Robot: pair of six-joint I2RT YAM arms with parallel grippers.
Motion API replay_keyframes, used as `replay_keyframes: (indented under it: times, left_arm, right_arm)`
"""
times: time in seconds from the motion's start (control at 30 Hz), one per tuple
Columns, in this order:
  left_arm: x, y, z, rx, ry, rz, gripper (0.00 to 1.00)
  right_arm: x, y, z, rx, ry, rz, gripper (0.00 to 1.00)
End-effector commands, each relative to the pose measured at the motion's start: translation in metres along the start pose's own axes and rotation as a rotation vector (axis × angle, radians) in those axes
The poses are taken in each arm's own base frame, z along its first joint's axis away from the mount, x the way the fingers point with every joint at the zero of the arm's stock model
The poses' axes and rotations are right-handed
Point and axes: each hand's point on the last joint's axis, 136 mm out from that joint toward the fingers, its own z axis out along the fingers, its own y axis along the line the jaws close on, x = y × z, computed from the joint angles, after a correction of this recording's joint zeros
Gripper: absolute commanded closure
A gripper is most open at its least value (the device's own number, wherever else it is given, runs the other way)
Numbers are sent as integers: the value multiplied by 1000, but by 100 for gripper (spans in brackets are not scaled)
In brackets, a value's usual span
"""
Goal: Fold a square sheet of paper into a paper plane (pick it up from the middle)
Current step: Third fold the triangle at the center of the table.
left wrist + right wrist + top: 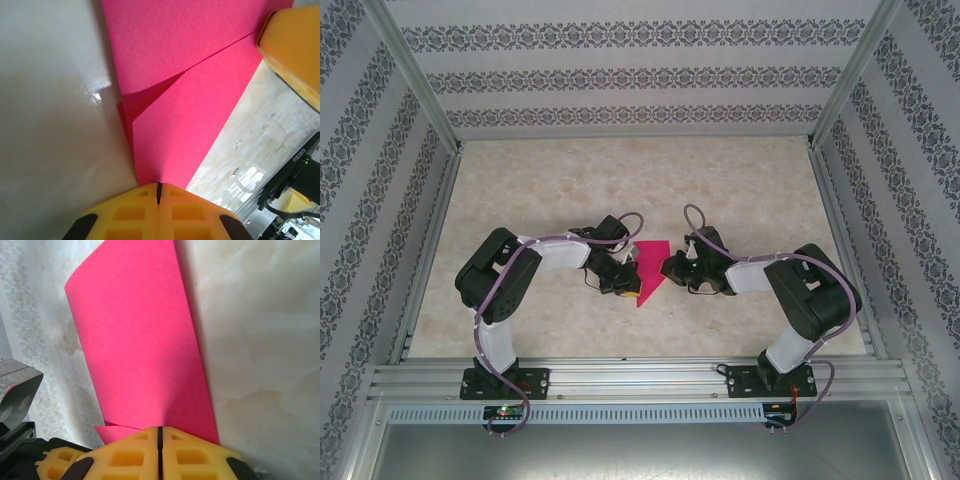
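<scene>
Magenta-pink paper sheet (653,268), thin and plain, is in the grip of both your claws. Your left claw (159,186) is pressed together, its yellow fingers (187,200) meeting along a thin dark seam. The paper's narrow end comes straight out of that seam, so the claw is pinching the sheet. Outward from those tips the paper widens, and you see one flap folded over another, with a slanted crease and a darker, shadowed pocket under the flap's edge.

Your right claw (160,430) is closed the same way, yellow pads flush together, pinching the sheet on its other side. From there the paper runs away as one smooth, slightly curved panel, and a small pink corner pokes out low to the left of the tips.

From above, the two claws face each other across the sheet, the left at its lower left edge and the right at its right edge. The sheet reads as a rough triangle with its point toward the near edge. It sits over the middle of the beige marbled worktop (540,190); you cannot tell from above whether that point touches the surface. Both black-and-white arms (505,280) bend inward from the aluminium rail (640,380), purple cables (620,228) looping along them, with striped patterned walls (620,75) around.
</scene>
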Motion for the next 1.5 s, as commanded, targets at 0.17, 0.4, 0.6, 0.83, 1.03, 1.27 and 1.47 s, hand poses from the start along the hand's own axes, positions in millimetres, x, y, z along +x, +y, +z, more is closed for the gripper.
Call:
replay_keyframes:
  times: [0.17, 0.4, 0.6, 0.83, 1.03, 1.27, 1.47]
  left_arm:
    - [15, 50, 10, -176, 38, -70, 97]
    - [17, 49, 11, -169, 49, -71, 97]
    - [18, 51, 12, -177, 54, -74, 97]
    - [19, 54, 12, -186, 54, -75, 98]
    - [20, 55, 11, -192, 56, -74, 98]
    - [20, 56, 11, -197, 57, -71, 98]
    - [21, 56, 11, -197, 59, -69, 98]
  right_arm:
    - [5, 43, -9, -87, -13, -86, 89]
    - [1, 28, 5, -59, -7, -65, 88]
    - [-4, 0, 13, -30, -8, -15, 88]
    - [-16, -11, 10, -30, -37, 30, 86]
    - [-27, -11, 0, -30, -66, 36, 85]
    - [-34, -4, -13, -46, -88, 24, 84]
    - [-36, 14, -30, -67, -113, -17, 84]
